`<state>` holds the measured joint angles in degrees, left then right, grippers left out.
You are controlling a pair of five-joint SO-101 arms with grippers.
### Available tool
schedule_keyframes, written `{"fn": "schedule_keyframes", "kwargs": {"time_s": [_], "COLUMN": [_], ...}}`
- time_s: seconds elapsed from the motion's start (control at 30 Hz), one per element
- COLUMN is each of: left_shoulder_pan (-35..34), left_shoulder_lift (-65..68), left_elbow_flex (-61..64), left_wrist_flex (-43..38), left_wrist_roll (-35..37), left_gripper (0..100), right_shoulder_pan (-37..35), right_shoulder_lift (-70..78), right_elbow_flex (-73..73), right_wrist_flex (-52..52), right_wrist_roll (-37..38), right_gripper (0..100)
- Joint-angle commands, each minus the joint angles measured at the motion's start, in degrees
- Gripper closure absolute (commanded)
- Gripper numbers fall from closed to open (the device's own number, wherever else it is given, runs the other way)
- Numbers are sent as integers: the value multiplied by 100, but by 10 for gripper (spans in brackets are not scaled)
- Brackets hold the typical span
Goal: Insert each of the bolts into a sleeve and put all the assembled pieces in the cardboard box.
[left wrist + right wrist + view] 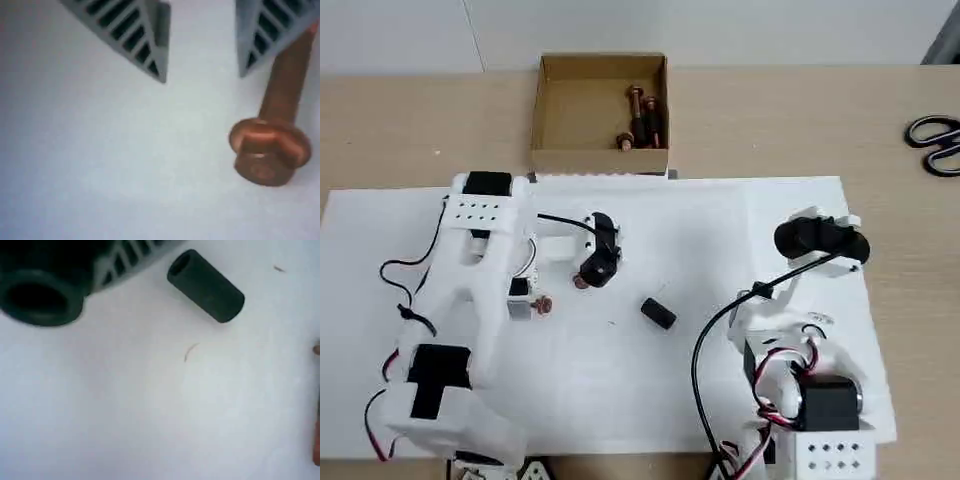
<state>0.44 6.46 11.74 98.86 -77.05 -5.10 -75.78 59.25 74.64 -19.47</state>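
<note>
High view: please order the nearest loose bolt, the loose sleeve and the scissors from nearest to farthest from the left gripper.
1. Bolt: just beside the left gripper.
2. Sleeve: on the paper, farther right.
3. Scissors: far off at the table's right edge.

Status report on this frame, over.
Left gripper open, low beside a bolt on the paper. Right gripper at the paper's right side. One sleeve loose mid-paper, empty; assembled pieces in cardboard box. Nothing between bolt and sleeve.
</note>
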Motion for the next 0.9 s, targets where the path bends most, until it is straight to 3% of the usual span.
{"fn": "schedule_keyframes", "kwargs": {"time_s": [0.0,0.87], "left_shoulder_pan": [35,70], "left_shoulder_lift": [-35,158], "left_elbow_flex": [-4,-48], "left_wrist_flex": [158,-325], "left_wrist_roll": [-1319,-1855], "left_gripper": [906,906], "right_shoulder_pan": [31,13], "right_shoulder_lift": [-57,-57], "right_elbow_flex": [-35,-70], "right_wrist_flex": [-119,-136], "right_wrist_roll": [53,35], "right_gripper": [995,995]}}
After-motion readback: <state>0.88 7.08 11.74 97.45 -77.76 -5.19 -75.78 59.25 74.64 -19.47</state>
